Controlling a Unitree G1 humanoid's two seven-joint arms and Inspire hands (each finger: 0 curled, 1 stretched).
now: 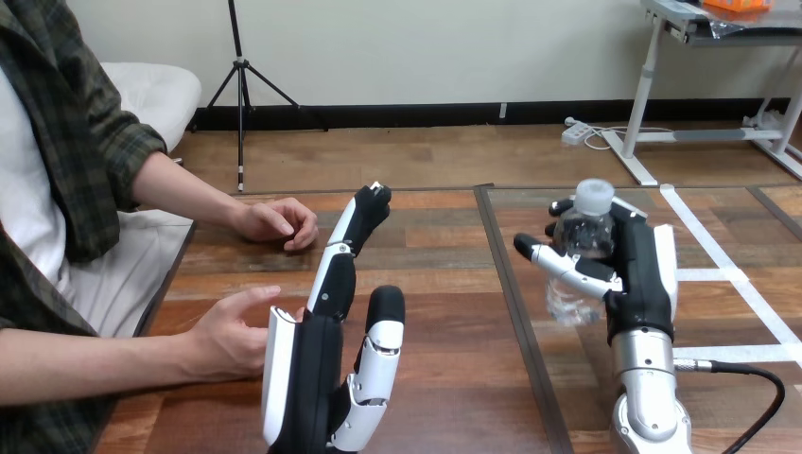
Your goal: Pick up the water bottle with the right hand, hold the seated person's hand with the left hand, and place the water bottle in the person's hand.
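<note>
clasping clear plastic white-capped water bottle [584, 229] in right hand [643, 274]; left hand [307, 378] spread straight-fingered beside person's nearer hand [227, 336].

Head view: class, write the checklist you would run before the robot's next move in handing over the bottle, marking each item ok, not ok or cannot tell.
1. Right hand grips the clear plastic water bottle with white cap, fingers curled round it: ok.
2. Bottle roughly upright, cap on: ok.
3. Bottle lifted off the wooden table: cannot tell.
4. Left hand holds the person's nearer hand: not ok; its fingers are straight, the two side by side.
5. Way from bottle to that hand free: not ok; the left hand's fingers stand between.
</note>
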